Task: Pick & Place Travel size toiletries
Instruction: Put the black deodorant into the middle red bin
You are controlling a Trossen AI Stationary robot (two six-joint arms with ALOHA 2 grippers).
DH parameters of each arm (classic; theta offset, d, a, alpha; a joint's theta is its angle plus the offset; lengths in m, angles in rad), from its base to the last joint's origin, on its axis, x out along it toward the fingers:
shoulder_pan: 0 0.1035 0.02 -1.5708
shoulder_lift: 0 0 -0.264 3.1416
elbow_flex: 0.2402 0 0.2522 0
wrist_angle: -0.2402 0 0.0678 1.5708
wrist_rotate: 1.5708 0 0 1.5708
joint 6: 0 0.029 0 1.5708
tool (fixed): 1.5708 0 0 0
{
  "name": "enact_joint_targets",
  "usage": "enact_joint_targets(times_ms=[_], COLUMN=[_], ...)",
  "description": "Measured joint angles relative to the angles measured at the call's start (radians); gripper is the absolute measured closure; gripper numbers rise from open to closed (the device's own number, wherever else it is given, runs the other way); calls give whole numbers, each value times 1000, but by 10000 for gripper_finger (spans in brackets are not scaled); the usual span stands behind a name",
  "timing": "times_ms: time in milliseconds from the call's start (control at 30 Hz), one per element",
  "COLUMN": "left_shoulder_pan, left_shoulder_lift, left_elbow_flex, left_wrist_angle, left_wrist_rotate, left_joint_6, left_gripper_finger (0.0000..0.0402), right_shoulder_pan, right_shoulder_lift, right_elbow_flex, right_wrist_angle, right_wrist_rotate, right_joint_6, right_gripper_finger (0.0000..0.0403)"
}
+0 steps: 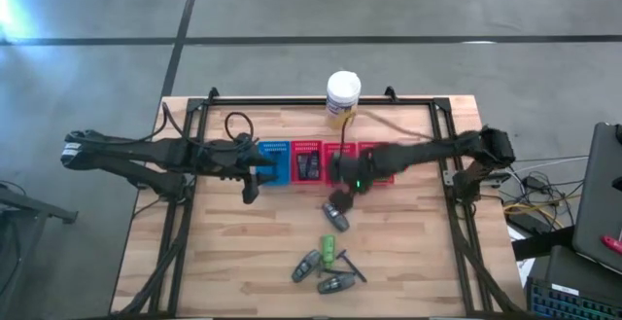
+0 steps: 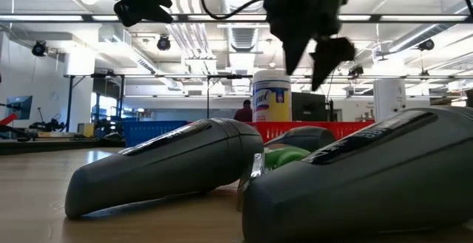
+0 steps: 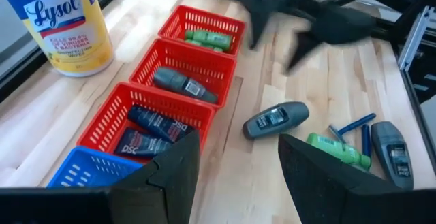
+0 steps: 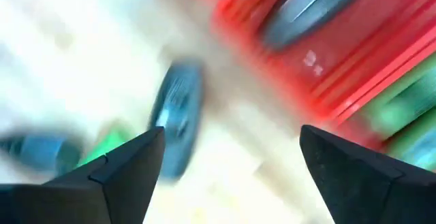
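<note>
From above, the right gripper (image 1: 352, 186) hangs by the red baskets (image 1: 335, 160), just above a dark grey tube (image 1: 339, 203); more toiletries (image 1: 328, 266) lie toward the near edge. The left gripper (image 1: 255, 176) waits beside the blue basket (image 1: 273, 161). Its wrist view shows moderately parted fingers (image 3: 174, 176), empty. The right wrist view shows fingers (image 4: 129, 163) wide, holding nothing

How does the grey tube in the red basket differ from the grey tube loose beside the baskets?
The basket tube sits inside the middle red basket; the loose tube lies on the bare table. The basket tube points along the basket's length; the loose tube lies at a different angle. Both are dark grey ovals lying flat.
</note>
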Motion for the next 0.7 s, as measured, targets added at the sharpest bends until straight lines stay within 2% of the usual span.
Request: enact_joint_targets(times_ms=[100,200,700], left_shoulder_pan=[1,1,1], left_shoulder_lift=[0,0,0], left_elbow_flex=[0,0,0], left_wrist_angle=[0,1,-22], left_wrist_rotate=[0,0,0], left_joint_6=[20,24,25], left_gripper_finger=[197,197,197], right_shoulder_pan=[95,135,129], right_shoulder_lift=[49,102,302], right_elbow_flex=[-1,-1,11], right_wrist_angle=[37,51,146], right_wrist_rotate=[-6,-13,-10], right_joint_6=[78,142,154], right_gripper_finger=[59,54,49])
